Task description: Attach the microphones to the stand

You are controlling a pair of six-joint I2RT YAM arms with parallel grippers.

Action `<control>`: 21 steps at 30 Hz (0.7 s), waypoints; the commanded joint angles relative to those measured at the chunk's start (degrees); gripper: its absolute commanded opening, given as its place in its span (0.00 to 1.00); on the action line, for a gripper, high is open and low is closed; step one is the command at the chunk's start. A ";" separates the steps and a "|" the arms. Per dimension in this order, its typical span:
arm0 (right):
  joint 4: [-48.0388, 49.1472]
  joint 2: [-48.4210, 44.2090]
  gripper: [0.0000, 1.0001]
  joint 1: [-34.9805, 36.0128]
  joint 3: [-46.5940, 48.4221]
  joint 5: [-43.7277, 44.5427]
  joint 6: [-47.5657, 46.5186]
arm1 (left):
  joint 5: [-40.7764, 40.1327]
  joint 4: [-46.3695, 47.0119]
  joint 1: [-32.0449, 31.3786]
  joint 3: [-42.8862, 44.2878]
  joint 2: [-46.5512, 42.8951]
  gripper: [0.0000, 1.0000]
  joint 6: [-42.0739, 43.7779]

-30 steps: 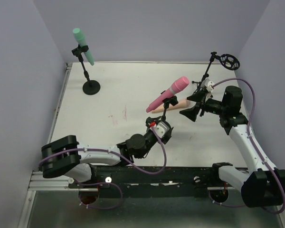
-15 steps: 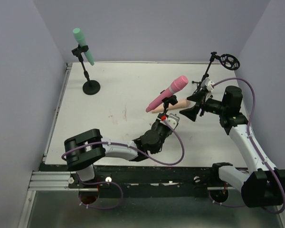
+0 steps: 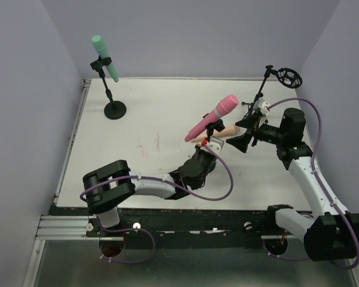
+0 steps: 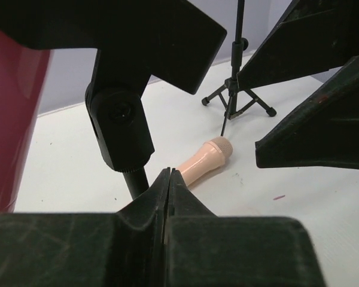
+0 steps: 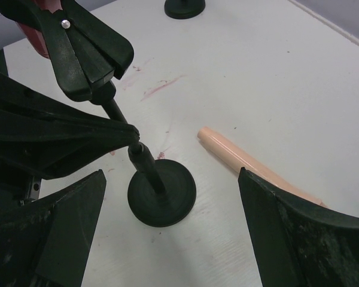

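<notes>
The pink microphone [image 3: 212,118] sits tilted in the clip of the middle stand [image 5: 161,194]. My left gripper [image 4: 167,174] is shut with nothing between its jaws, its tips right beside that stand's pole [image 4: 134,179]. On the table behind it lies the peach microphone [image 4: 206,160], also visible in the right wrist view [image 5: 251,164]. My right gripper [image 5: 173,233] hangs wide open well above the table, the stand's base to its left and the peach microphone by its right finger. A teal microphone [image 3: 105,57] is clipped in the far-left stand [image 3: 115,110].
A black tripod stand [image 3: 264,84] with an empty ring clip [image 3: 289,76] rises at the back right, close behind my right arm. Purple walls close the table on three sides. Faint red marks [image 3: 149,144] stain the tabletop left of centre.
My left arm has reached forward to the middle stand's pole and its jaws have closed from open to shut. The right arm and the microphones have stayed put.
</notes>
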 commanded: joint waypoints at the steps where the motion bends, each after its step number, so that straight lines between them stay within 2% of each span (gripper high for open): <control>1: 0.70 -0.20 1.00 -0.28 0.29 1.07 0.52 | 1.33 -0.37 0.34 -1.54 -2.50 0.00 -0.96; 7: 0.61 -0.20 1.00 -0.28 0.38 1.07 0.52 | 9.58 -0.54 2.26 -8.91 -12.94 0.00 1.68; 12: 0.70 -0.20 1.00 -0.28 0.20 0.72 0.61 | 21.53 -10.02 11.92 -14.28 -27.44 0.00 -3.06; 15: 0.61 -0.20 1.00 -0.28 0.20 0.63 0.52 | 27.86 -13.55 17.29 -16.04 -33.17 0.00 -3.59; 21: 0.70 -0.02 1.00 -0.19 0.12 0.54 0.43 | 33.67 -17.86 18.27 -18.15 -38.01 0.00 -6.13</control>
